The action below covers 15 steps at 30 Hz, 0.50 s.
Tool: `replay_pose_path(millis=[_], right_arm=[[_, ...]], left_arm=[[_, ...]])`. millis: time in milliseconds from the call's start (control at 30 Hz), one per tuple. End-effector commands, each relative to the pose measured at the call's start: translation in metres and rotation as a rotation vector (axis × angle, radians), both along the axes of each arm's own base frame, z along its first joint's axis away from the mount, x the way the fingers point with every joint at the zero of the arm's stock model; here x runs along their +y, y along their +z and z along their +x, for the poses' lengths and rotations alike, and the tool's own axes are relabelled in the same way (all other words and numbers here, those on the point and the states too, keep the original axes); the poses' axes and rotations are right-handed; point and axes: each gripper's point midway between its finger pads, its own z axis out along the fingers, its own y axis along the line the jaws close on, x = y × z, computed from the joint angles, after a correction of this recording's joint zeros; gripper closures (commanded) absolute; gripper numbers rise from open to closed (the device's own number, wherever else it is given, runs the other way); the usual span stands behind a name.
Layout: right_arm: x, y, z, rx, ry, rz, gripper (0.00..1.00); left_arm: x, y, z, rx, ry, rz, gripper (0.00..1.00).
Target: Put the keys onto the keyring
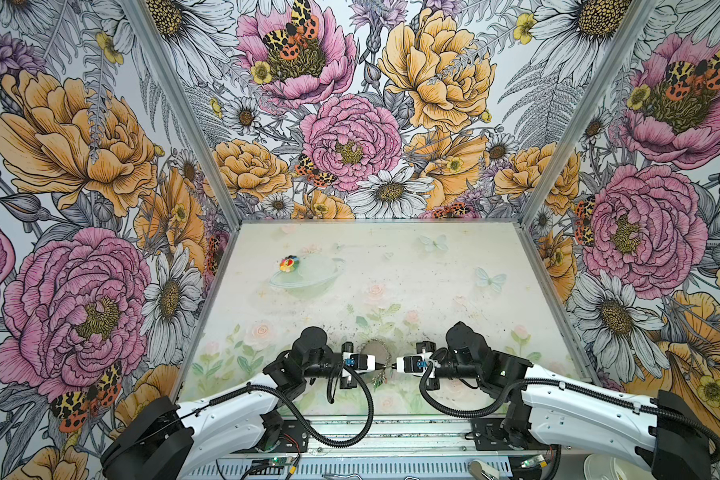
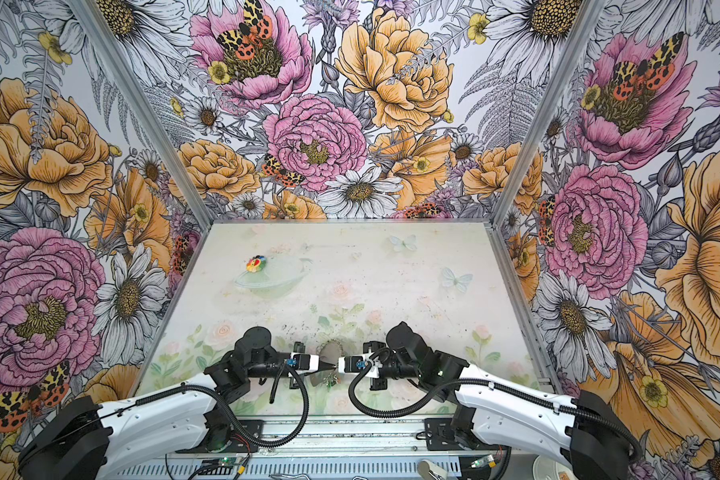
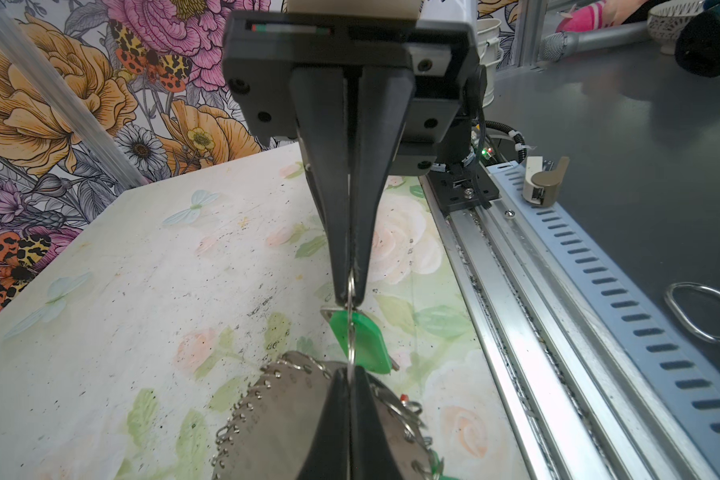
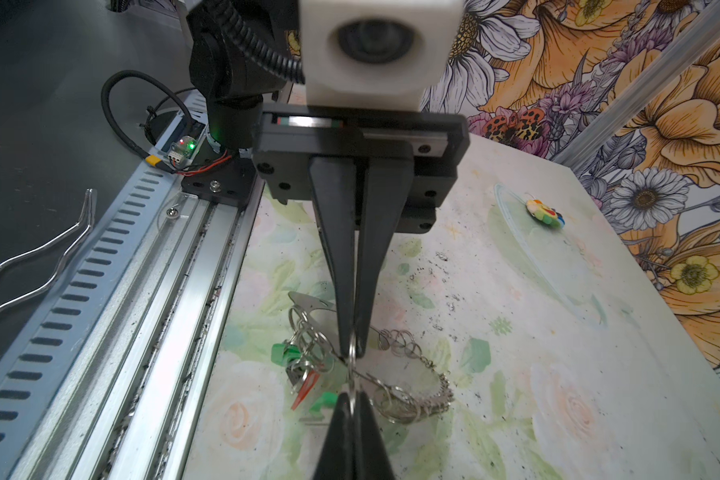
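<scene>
Keyring [image 1: 374,348] loop pinched from both sides

Left gripper [image 3: 348,376] and right gripper [image 3: 348,294] meet tip to tip at the near middle of the table [image 1: 433,270]. Each has its jaws narrowed tight onto the same thin wire loop [image 3: 351,332] at the keyring's fringed edge. The grey band lies just far of the tips. The keys [image 4: 284,353] sit among tangled loops on its near side, green heads showing; whether either is threaded is unclear. A multicoloured toy [image 1: 287,264] rests far left.
</scene>
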Motion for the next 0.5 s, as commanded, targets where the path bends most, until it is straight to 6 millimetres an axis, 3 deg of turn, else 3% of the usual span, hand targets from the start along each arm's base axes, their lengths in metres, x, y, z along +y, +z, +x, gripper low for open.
replay_pose_path(millis=[0,267,467], right_arm=[[0.005,0.017,-0.002,-0.015,0.035,0.045,1.0],[0.007,0.012,-0.004,-0.002,0.045,0.029,1.0],[0.002,0.023,0.004,-0.032,-0.009,0.066,1.0]], left_arm=[[-0.006,0.015,-0.001,-0.028,-0.031,-0.032,1.0],[-0.006,0.017,-0.002,-0.021,-0.034,-0.037,1.0],[-0.006,0.015,-0.001,-0.021,-0.033,-0.03,1.0]])
